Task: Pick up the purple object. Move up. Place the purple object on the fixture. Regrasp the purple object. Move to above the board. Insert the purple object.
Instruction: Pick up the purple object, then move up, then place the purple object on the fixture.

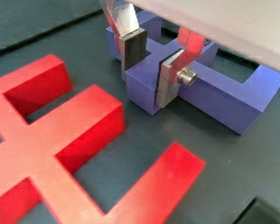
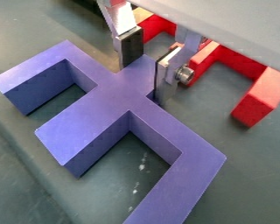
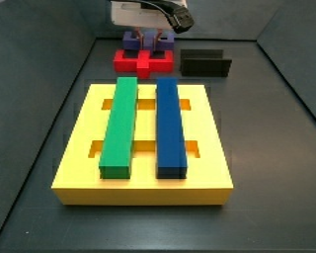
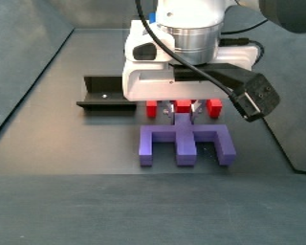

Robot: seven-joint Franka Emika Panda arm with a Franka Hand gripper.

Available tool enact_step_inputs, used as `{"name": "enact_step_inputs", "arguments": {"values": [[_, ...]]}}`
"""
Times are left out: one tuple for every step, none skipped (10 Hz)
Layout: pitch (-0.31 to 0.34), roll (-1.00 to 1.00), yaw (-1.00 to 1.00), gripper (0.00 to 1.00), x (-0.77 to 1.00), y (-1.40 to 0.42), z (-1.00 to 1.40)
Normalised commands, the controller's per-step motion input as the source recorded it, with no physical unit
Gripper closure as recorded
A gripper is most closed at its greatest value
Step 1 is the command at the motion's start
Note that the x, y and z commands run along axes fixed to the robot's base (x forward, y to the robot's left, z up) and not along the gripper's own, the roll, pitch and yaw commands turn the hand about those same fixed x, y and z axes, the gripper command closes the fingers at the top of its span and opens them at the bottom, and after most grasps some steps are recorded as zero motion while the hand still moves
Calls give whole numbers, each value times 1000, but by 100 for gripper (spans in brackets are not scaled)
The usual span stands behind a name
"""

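Note:
The purple object (image 2: 108, 105) is a flat comb-shaped piece lying on the dark floor; it shows in both wrist views and in both side views (image 4: 182, 144). My gripper (image 2: 149, 61) is down over it, with one silver finger on each side of its middle bar (image 1: 149, 92). Both pads sit flush against the bar, so the gripper is shut on it. The piece still rests on the floor. In a side view the gripper (image 3: 154, 40) is at the far end, behind the board. The fixture (image 4: 104, 94) stands beside it.
A red comb-shaped piece (image 1: 60, 131) lies right next to the purple one, also seen in a side view (image 3: 141, 62). The yellow board (image 3: 82, 168) holds a green bar (image 3: 118, 126) and a blue bar (image 3: 170, 126). Grey walls enclose the floor.

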Motion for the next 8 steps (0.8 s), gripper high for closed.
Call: {"name": "enact_step_inputs", "arguments": {"values": [[0,0,0,100,0,0,0],[0,0,0,100,0,0,0],[0,0,0,100,0,0,0],[0,0,0,100,0,0,833],[6,4,-49,100,-6,18,832],[48,7,-49,100,-48,10,495],[37,17,-40,100,-20,20,298],[71,109,0,100,-6,0,-206]]}}
